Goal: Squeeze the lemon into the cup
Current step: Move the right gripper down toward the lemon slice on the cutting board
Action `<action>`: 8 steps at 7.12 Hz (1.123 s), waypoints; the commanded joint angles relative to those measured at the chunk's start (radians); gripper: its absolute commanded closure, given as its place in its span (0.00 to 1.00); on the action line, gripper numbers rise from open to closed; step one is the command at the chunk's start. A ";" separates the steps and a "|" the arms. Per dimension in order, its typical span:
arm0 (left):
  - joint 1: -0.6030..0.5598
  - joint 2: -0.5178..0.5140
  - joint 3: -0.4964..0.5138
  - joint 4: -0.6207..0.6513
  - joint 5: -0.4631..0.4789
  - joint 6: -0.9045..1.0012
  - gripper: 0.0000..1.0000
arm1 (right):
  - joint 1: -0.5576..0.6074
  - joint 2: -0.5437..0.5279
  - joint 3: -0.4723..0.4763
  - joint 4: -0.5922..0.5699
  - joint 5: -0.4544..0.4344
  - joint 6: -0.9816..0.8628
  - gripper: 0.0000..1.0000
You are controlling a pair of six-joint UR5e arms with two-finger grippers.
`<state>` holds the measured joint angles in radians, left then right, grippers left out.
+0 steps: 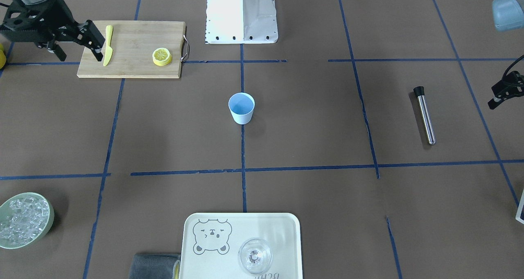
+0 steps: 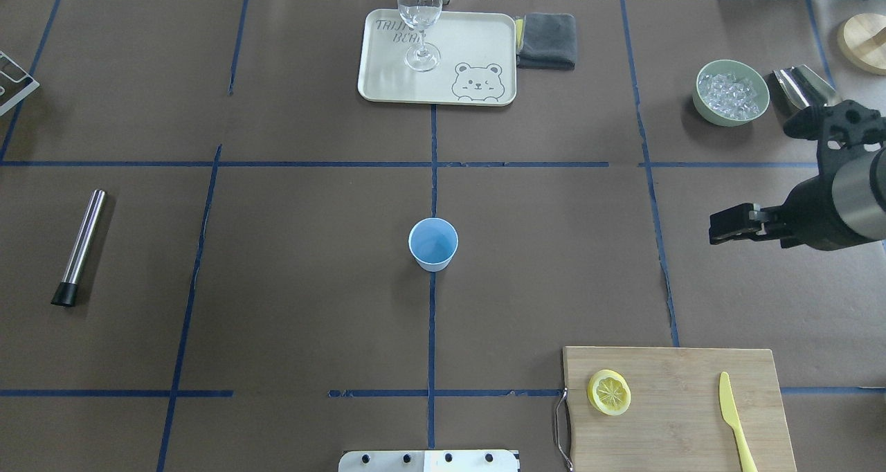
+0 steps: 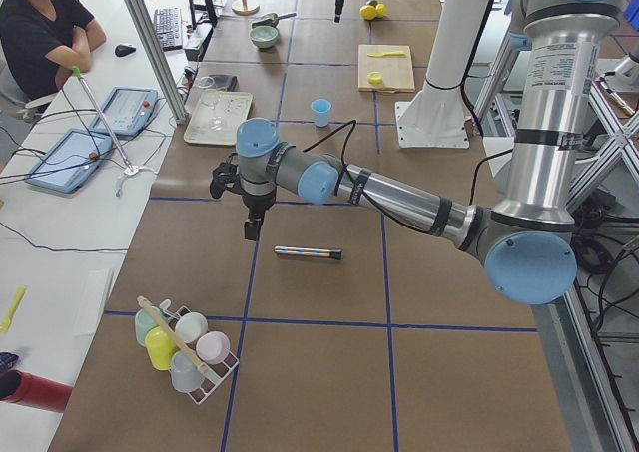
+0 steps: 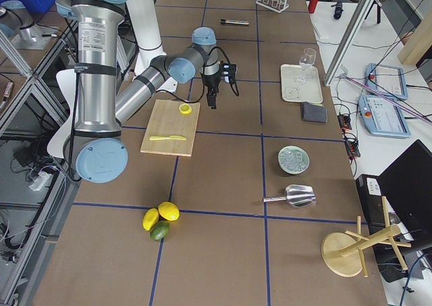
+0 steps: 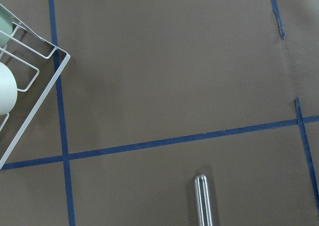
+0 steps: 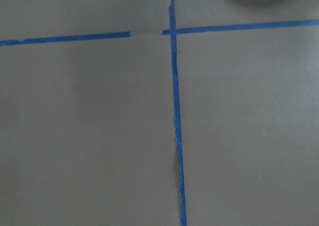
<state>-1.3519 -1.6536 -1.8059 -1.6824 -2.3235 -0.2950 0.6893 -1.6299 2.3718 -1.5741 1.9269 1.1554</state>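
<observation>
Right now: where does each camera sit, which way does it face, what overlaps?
Front-facing: across the table, looks down at the robot; base, right gripper top left, left gripper at right edge.
Overhead: behind the robot, looks forward; base edge, right gripper.
Exterior left: left table end; left arm near.
Exterior right: right end; right arm near.
Left wrist: straight down; steel rod, rack corner; no fingers.
Right wrist: down on blue tape; no fingers.
Front-facing and overhead share the cup and lemon.

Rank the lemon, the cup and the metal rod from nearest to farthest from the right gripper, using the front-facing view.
1. Lemon, on the cutting board beside the right gripper.
2. Cup, in the middle.
3. Metal rod, at the opposite end.
</observation>
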 commanded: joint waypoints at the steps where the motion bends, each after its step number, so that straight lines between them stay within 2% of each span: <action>1: 0.002 0.000 0.000 -0.002 0.000 -0.006 0.00 | -0.303 -0.007 0.044 0.009 -0.216 0.270 0.00; 2: 0.002 0.001 0.005 -0.003 0.000 -0.004 0.00 | -0.421 -0.014 0.044 0.050 -0.326 0.370 0.00; 4: 0.002 0.003 0.022 -0.013 0.000 -0.003 0.00 | -0.552 -0.030 0.038 0.069 -0.437 0.464 0.00; 5: 0.002 0.003 0.026 -0.017 -0.002 -0.003 0.00 | -0.583 -0.057 0.020 0.104 -0.454 0.486 0.00; 6: 0.004 0.001 0.030 -0.017 -0.002 -0.003 0.00 | -0.609 -0.088 -0.037 0.209 -0.491 0.494 0.00; 8: 0.002 0.001 0.033 -0.017 -0.002 -0.003 0.00 | -0.628 -0.081 -0.097 0.243 -0.497 0.495 0.00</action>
<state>-1.3488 -1.6519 -1.7749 -1.6993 -2.3254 -0.2976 0.0738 -1.7103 2.3156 -1.3582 1.4362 1.6483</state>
